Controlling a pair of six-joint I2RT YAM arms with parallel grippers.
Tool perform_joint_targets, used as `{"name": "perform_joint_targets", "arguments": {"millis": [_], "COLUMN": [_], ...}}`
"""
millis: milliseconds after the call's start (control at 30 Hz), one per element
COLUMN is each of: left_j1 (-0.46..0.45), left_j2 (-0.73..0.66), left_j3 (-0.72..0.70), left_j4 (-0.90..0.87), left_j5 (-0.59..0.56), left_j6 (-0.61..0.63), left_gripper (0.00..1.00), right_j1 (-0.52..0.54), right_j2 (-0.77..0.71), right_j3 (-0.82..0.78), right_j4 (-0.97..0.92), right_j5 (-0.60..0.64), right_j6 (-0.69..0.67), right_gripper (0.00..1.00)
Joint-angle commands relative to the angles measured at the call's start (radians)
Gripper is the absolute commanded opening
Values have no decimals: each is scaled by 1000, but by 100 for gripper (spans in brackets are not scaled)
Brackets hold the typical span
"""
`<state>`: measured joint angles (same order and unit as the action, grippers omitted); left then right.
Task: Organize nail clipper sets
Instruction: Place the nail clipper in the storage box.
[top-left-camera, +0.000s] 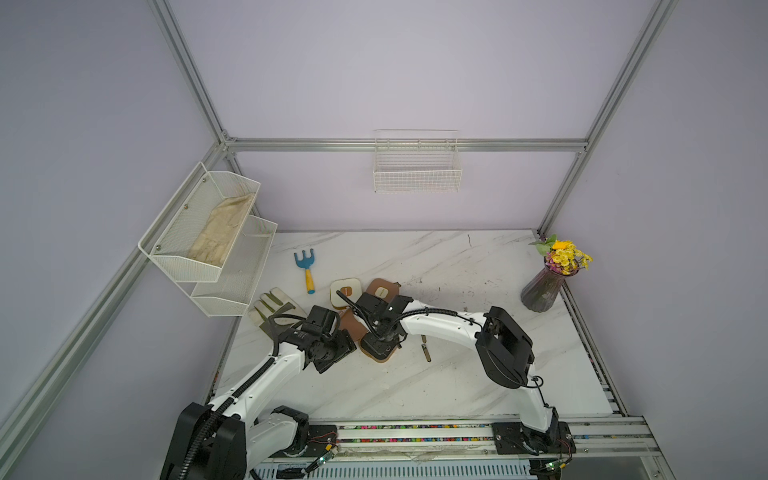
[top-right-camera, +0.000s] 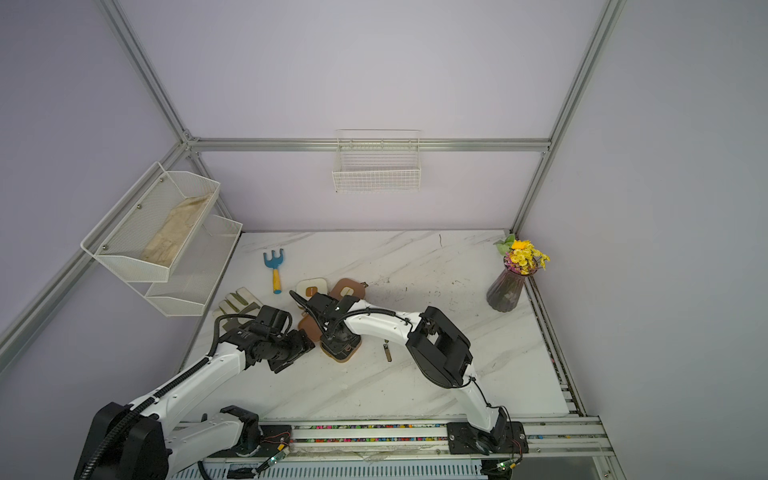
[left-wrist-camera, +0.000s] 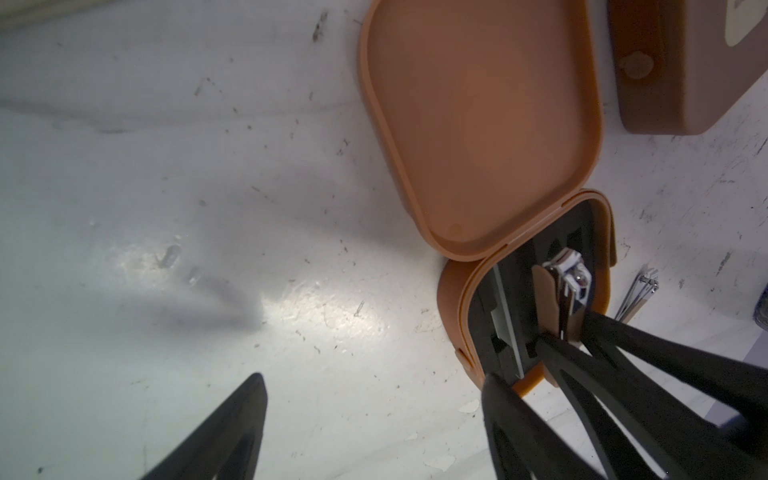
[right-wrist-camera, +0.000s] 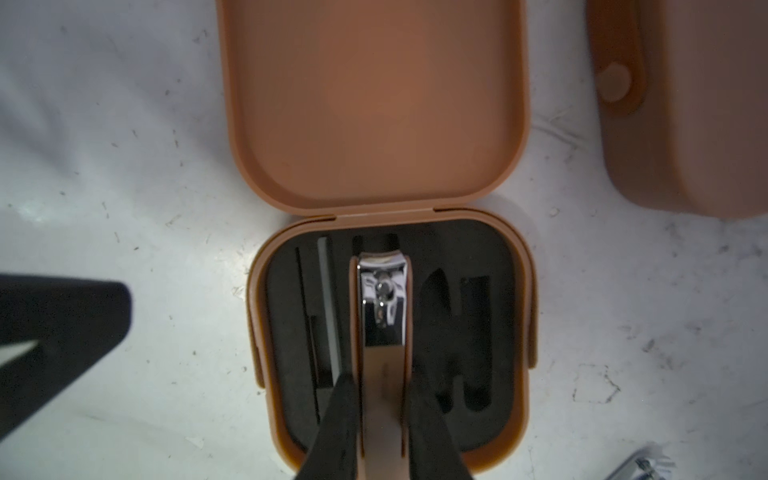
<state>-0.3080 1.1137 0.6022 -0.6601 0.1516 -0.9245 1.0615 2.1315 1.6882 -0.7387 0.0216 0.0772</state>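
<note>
Open brown case (top-left-camera: 384, 356) mostly beneath the right arm (top-left-camera: 440, 322) in both top views; loose clipper (right-wrist-camera: 642, 464) blurry, half off-frame

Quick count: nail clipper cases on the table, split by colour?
Cream case: 1
Brown: 2, the closed brown case and the open brown case
Total: 3

clipper (right-wrist-camera: 382, 299) in open case (right-wrist-camera: 374, 104) | loose clipper (top-left-camera: 426, 352) right (on table (top-left-camera: 457, 382))
</note>
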Motion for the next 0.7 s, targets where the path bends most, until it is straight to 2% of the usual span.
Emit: {"name": "perform_joint_targets", "arguments": {"millis": [0,667], "left_j1": [6,5], "left_j2": [-12,-20], "left_j3": [24,19], "left_j4": [8,9], "left_j5": [-9,-10], "left_j6": [3,1], "left_gripper": [80,80], "right_j1": [7,6], "right_j2": [24,84], "right_j3": [-7,34], "right_j4": [-5,-1], "right_j5": [-5,20], "right_j6": [2,-10], "right_gripper": [0,0]}}
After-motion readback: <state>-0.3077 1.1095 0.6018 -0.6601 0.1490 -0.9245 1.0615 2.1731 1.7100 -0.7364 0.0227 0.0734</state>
